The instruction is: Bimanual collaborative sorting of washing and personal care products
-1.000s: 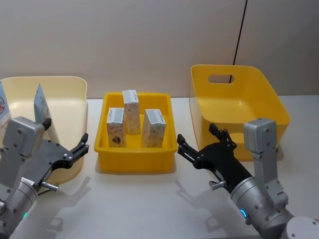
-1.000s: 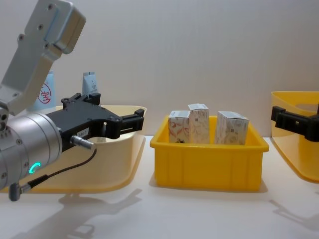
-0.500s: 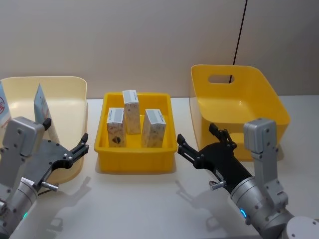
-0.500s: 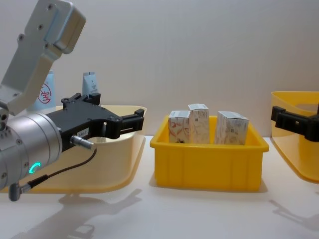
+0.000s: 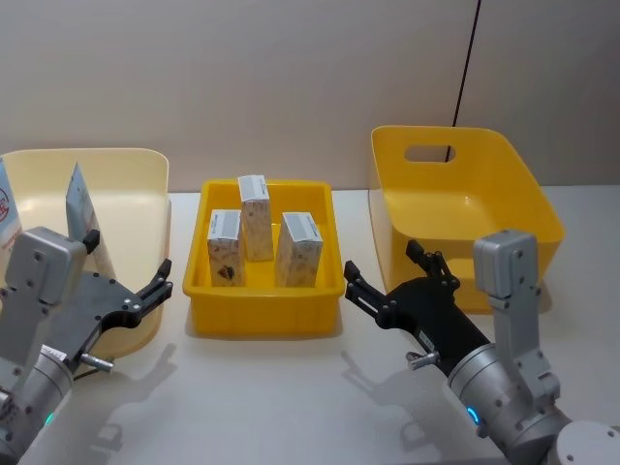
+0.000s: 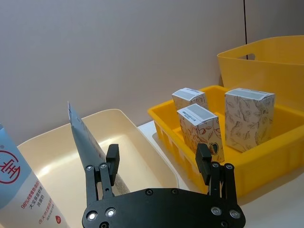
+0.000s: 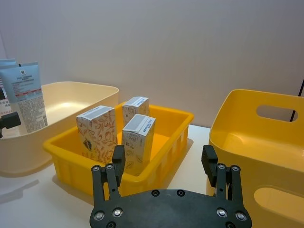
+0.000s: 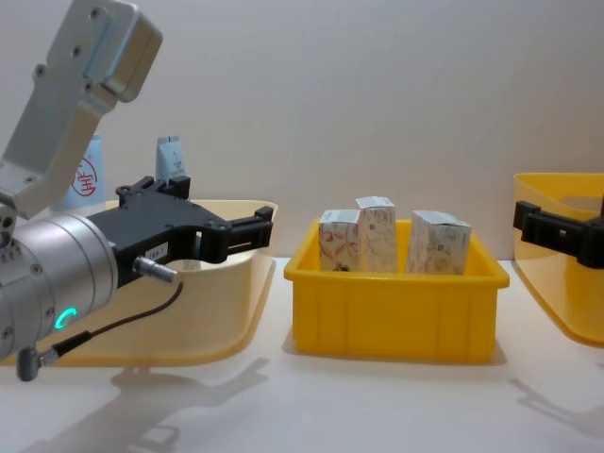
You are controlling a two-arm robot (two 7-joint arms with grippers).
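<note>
**Both claws spread and empty, cartons waiting in the middle tray**

The left claw [image 5: 126, 257] hangs at the near right corner of the cream bin [image 5: 145, 167]. Its two black fingers are wide apart and they hold nothing. The right claw [image 5: 383, 262] is spread apart in the same way and is also empty. It hovers above the table [image 5: 271, 387], between the shallow yellow tray [image 5: 262, 322] and the deep yellow bin [image 5: 465, 208], near the front right corner of the tray. Each claw is angled inward, toward the middle.

Three cartons [image 5: 256, 218] stand upright inside the shallow tray, two in front and one behind, between them. No claw touches them.

The pale-blue squeeze tube [image 5: 82, 205] stands on end in the cream bin, just behind the left claw. At the far left of the same bin stands a second pale pack with red print [image 5: 6, 205].
</note>
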